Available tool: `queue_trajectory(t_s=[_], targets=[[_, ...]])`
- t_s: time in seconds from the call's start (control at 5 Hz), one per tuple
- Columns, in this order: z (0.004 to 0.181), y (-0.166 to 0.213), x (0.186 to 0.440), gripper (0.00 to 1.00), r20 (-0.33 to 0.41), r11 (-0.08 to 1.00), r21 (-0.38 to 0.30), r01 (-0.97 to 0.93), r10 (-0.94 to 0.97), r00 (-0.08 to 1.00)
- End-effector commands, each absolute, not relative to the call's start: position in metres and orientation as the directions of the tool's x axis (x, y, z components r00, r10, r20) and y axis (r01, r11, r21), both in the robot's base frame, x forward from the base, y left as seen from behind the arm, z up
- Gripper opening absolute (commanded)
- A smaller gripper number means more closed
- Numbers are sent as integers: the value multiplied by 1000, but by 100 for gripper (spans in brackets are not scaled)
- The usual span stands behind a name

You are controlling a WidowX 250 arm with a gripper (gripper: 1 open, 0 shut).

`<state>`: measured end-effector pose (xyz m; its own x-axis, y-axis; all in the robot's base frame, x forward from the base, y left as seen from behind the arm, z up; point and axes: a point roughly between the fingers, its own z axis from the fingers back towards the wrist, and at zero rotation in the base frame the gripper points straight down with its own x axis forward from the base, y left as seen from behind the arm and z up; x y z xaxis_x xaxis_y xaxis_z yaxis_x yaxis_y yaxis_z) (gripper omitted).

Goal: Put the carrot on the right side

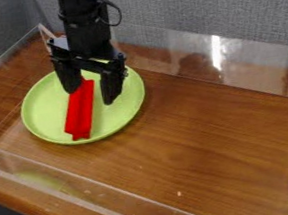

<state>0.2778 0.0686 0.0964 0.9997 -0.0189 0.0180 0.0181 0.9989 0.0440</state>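
The carrot (79, 113), a bright red ridged stick, lies lengthwise on the round lime-green plate (41, 119) at the left of the wooden table. My black gripper (89, 85) points straight down over the carrot's far end. It is open, with one finger (66, 80) left of the stick and the other (113, 87) right of it. Nothing is pinched between them, and the fingertips hang close to the plate.
Clear acrylic walls (220, 53) ring the wooden tabletop (204, 131), with a low front pane (65, 196) near the camera. Brown wood stretches to the right of the plate. A grey fabric wall stands behind.
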Motion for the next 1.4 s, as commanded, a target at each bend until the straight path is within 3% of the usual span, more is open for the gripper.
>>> queue_trajectory(t_s=[0.0, 0.6, 1.2], targets=[[119, 62, 288, 100, 98, 998, 66, -3, -3, 995], [121, 40, 283, 100, 108, 979, 71, -189, 181, 978], [126, 66, 286, 100, 92, 959, 92, -267, 258, 962]])
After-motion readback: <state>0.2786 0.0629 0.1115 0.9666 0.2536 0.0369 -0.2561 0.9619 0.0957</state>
